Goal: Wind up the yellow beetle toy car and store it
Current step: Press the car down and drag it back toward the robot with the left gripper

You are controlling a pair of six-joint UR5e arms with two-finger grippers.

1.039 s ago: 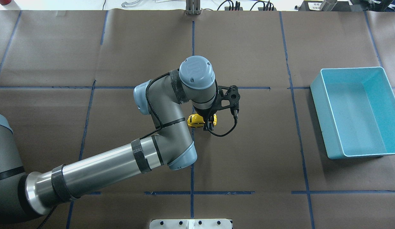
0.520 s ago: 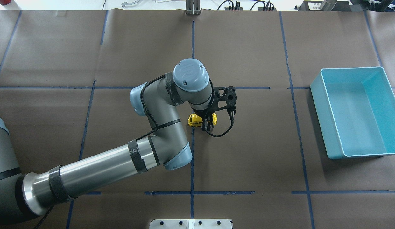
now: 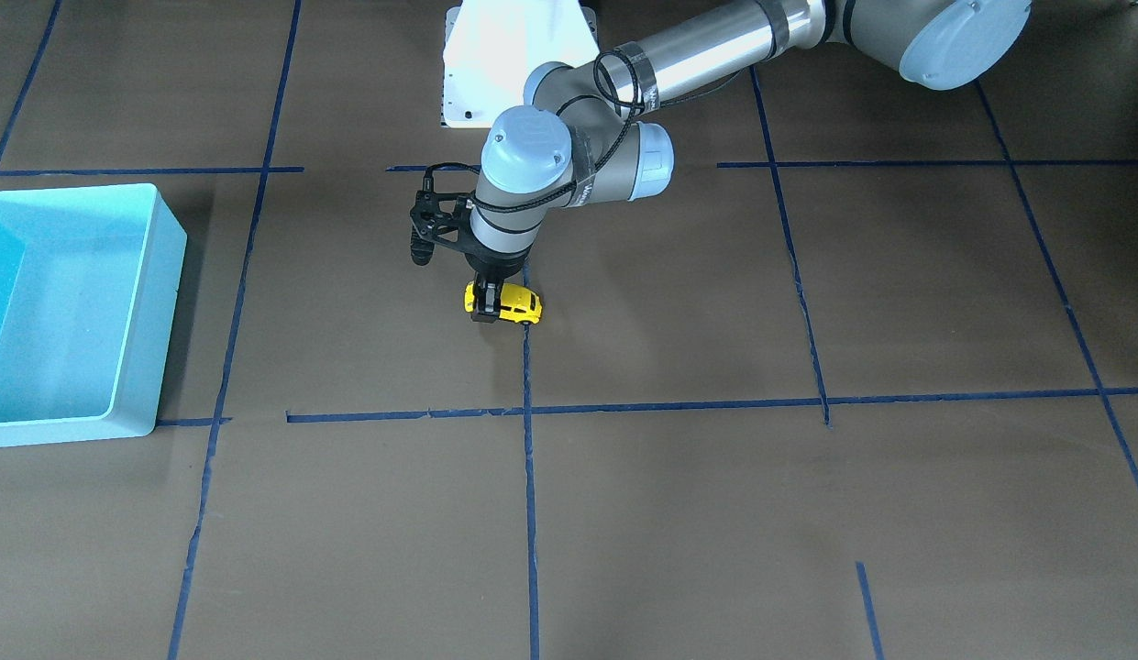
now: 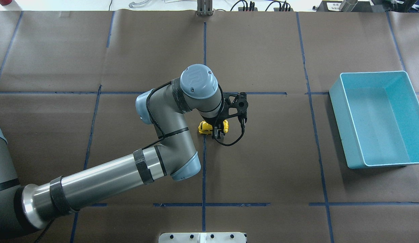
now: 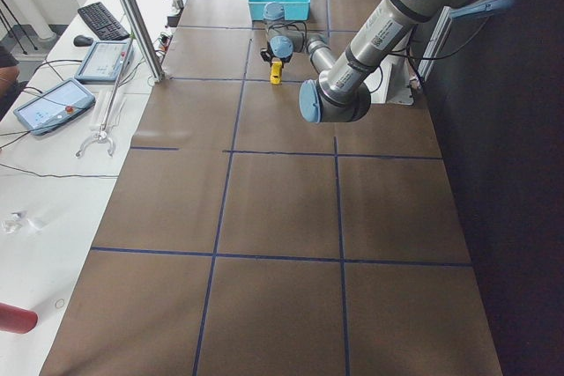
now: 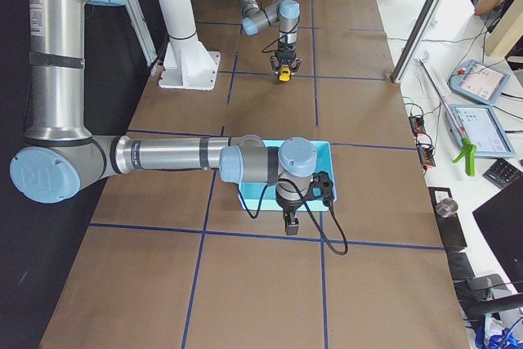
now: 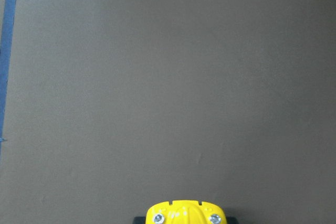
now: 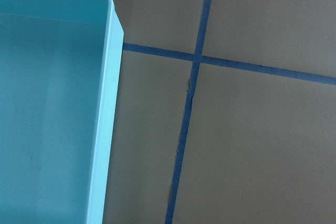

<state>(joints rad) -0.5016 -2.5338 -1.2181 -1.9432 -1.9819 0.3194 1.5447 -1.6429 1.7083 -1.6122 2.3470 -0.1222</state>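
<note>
The yellow beetle toy car [image 4: 204,127] is near the table's middle, beside a blue tape line, its wheels at or just above the brown paper. My left gripper [image 4: 217,133] points straight down and is shut across the car's body. The front view shows the black fingers [image 3: 483,306] clamped on the car [image 3: 520,305]. The left wrist view shows only the car's yellow end [image 7: 184,213] at the bottom edge. My right gripper [image 6: 288,224] shows only in the right side view, by the bin; I cannot tell if it is open or shut.
The light blue bin [image 4: 338,111] stands empty at the table's right side; it is also in the front view [image 3: 171,275] and the right wrist view [image 8: 105,129]. Brown paper with blue tape lines covers the table. A white mount plate [image 3: 458,73] is at the robot's base.
My left arm's wrist and elbow have shifted left. The gripper, still shut on the car, has moved slightly left with it.
</note>
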